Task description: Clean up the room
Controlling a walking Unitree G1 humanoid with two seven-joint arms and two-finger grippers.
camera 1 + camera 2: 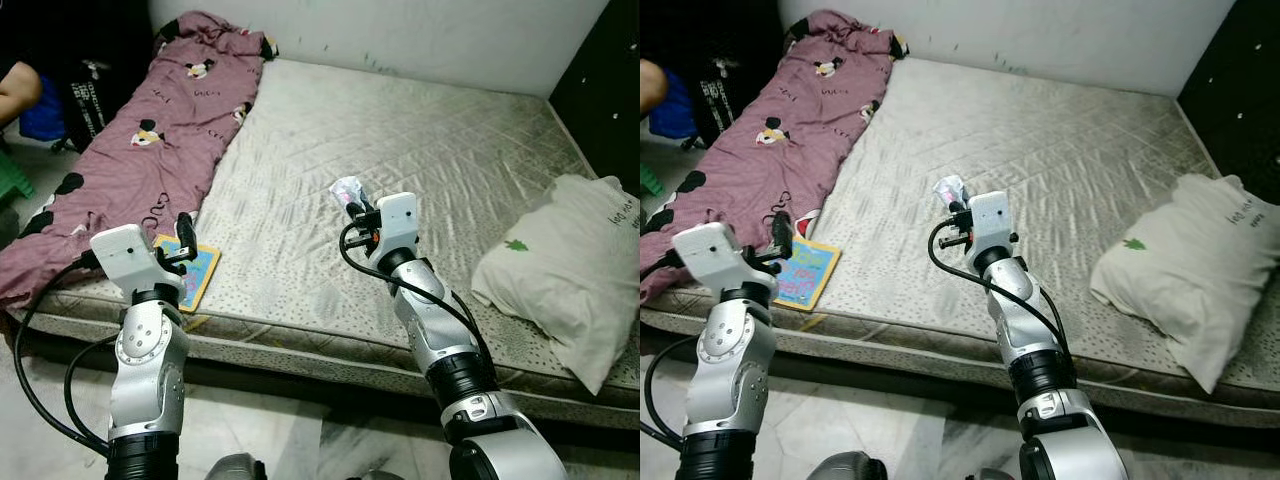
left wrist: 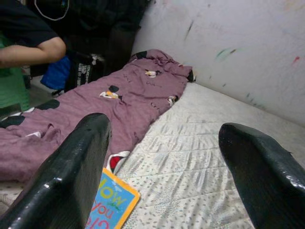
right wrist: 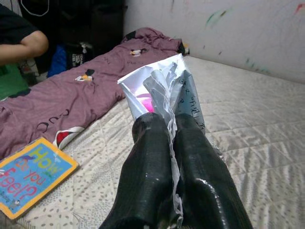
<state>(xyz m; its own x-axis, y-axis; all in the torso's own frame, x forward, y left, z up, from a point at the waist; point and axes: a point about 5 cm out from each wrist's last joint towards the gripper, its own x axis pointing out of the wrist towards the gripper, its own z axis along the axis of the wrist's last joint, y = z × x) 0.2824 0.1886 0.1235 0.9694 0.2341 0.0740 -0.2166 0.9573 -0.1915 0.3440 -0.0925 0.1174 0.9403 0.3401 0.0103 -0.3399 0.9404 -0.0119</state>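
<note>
Over the bare mattress (image 1: 430,150), the right gripper (image 1: 356,207) pinches a crinkly silver wrapper (image 3: 162,86) tight between its two black fingers (image 3: 147,157). The wrapper is up in the air, off the bed, with a pink patch printed on it.

The left gripper (image 1: 186,238) hangs with its fingers spread wide and holds nothing. It hovers near the bright picture book (image 1: 192,275), which lies flat near the front edge of the mattress, partly on a purple blanket (image 1: 150,150) with cartoon mice.

The wrapper is thin and slippery, so I think it could slide out or tear if the arm swings fast.

No bin or basket can be seen, so the trash has no place to go yet. A white pillow (image 1: 570,270) sits at the right. A person's arm (image 2: 28,50) is by the blanket's far side, so the robot should move with care.
</note>
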